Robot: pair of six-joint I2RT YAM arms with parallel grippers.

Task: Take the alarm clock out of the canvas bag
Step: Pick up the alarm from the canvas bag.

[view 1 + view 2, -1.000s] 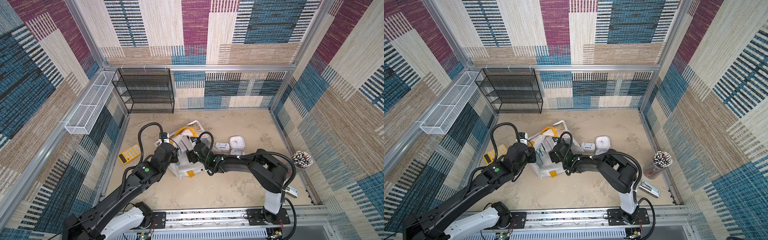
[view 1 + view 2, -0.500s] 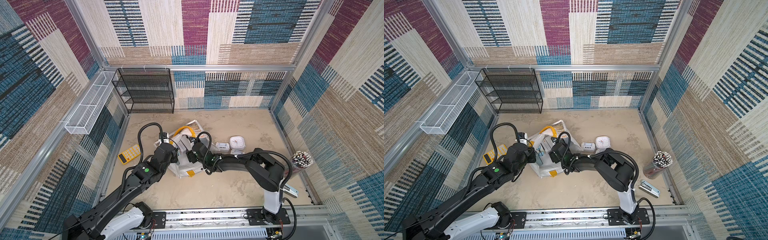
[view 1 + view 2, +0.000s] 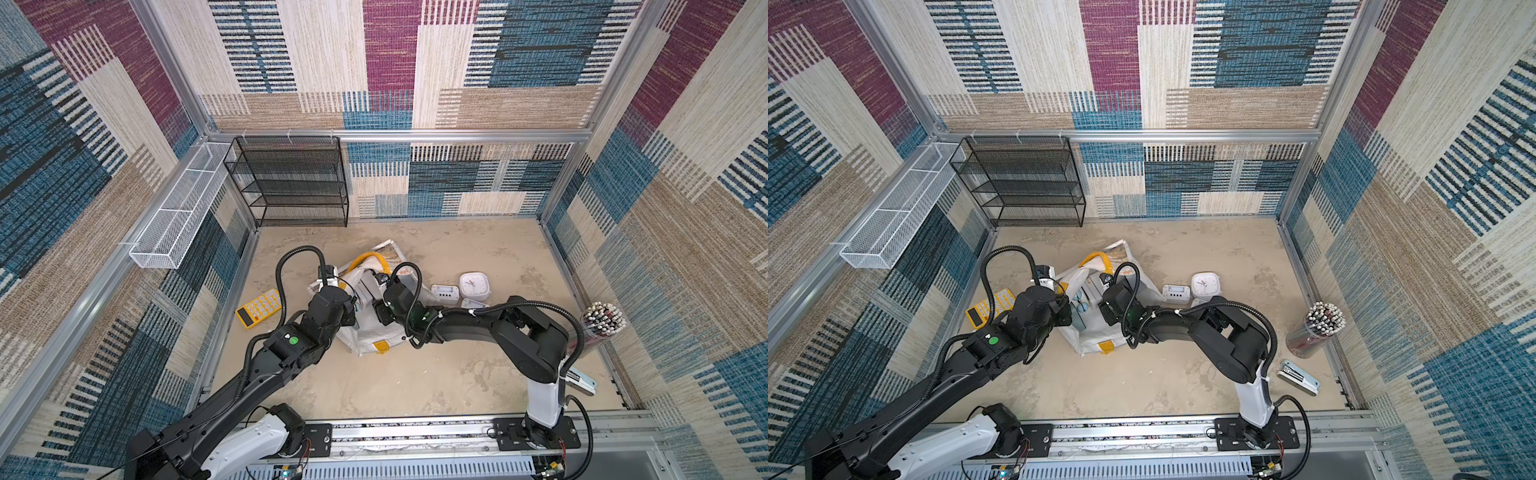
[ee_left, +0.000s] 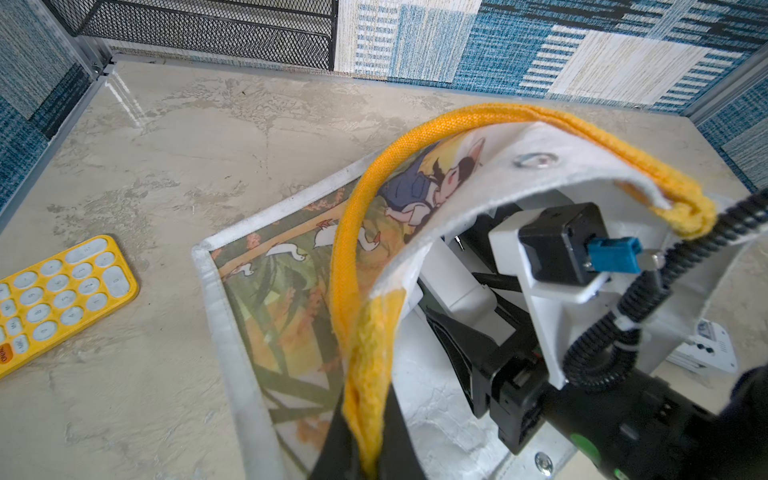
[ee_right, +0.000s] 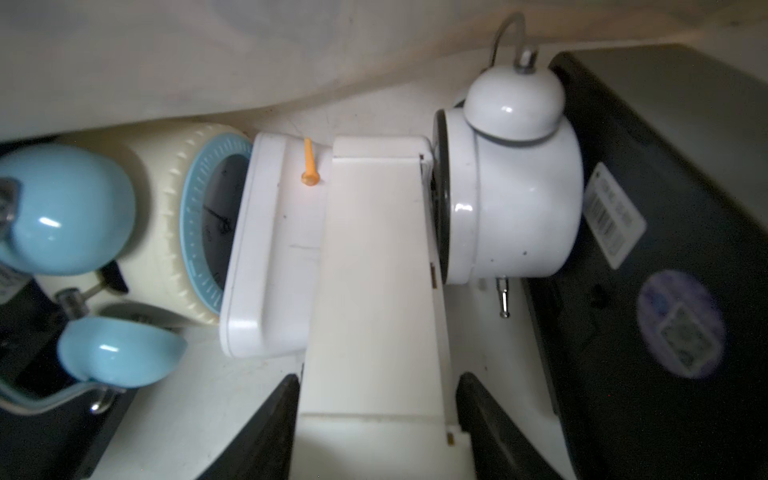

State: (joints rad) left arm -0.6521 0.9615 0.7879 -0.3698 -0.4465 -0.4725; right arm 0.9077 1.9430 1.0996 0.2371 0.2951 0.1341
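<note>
The canvas bag (image 3: 374,332) lies on its side at mid-floor, white with a printed picture (image 4: 291,291). My left gripper (image 4: 368,453) is shut on its yellow strap handle (image 4: 353,232) and holds the mouth up. My right arm (image 3: 457,322) reaches into the mouth, and in both top views its gripper is seen over the bag. In the right wrist view my right gripper (image 5: 378,378) is open, its fingers either side of a white boxy alarm clock (image 5: 374,270). One finger touches the clock and a narrow gap remains at the other. A cream and blue twin-bell clock (image 5: 166,224) and a white twin-bell clock (image 5: 515,195) flank it.
A dark flat box (image 5: 665,249) also lies in the bag. To the right of the bag are a white digital clock (image 3: 445,291) and a white square clock (image 3: 473,284). A yellow calculator (image 3: 259,307) lies left, a pen cup (image 3: 600,328) and stapler (image 3: 582,380) right, a black mesh rack (image 3: 291,183) behind.
My right arm has pushed a little further into the bag and its jaws have narrowed. The left arm still holds the handle in the same place.
</note>
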